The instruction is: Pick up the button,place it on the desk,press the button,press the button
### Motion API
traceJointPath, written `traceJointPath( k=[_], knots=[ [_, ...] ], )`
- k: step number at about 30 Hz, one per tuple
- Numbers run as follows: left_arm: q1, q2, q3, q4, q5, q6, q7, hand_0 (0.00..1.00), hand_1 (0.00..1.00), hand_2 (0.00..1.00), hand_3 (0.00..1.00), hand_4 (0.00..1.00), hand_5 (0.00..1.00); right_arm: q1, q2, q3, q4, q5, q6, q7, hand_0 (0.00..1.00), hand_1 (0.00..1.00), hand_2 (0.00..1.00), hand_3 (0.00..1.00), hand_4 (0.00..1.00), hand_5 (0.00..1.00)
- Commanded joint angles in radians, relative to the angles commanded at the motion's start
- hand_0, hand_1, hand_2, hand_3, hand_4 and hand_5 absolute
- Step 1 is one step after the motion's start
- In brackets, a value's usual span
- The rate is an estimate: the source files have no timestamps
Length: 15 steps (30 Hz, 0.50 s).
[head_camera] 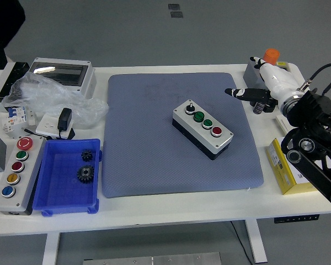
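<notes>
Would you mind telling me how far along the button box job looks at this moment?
The placing step looks done: the button box lies on the grey mat, nothing holding it. In hand: the right hand hovers at the mat's far right edge, one finger extended, apart from the box. Left: both presses; the green and red buttons are untouched. The left hand is out of view.

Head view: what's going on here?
The grey four-control button box sits on the blue-grey mat at the middle of the white table, untouched. The robot's right hand hovers off the mat's far right corner, fingers pointing left, holding nothing. The left arm is out of view. On the left lie a second grey box with five coloured buttons and a blue plastic tray holding two black gears.
</notes>
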Motion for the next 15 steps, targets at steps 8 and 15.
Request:
traceJointPath(
  k=[8, 15],
  knots=[
    [0.001, -0.001, 0.006, 0.001, -0.005, -0.001, 0.000, 0.666, 0.694, 0.613, 0.650, 0.651, 0.317, 0.017, 0.042, -0.070, -0.042, 0.012, 0.008, 0.000, 0.886, 0.948, 0.998, 0.998, 0.998, 0.751],
    [0.006, -0.004, 0.015, 0.003, -0.017, -0.002, 0.003, 0.666, 0.694, 0.613, 0.648, 0.650, 0.318, 0.024, 0.062, -0.120, -0.065, 0.016, 0.018, 0.000, 0.875, 0.934, 0.998, 0.998, 0.998, 0.764]
  ],
)
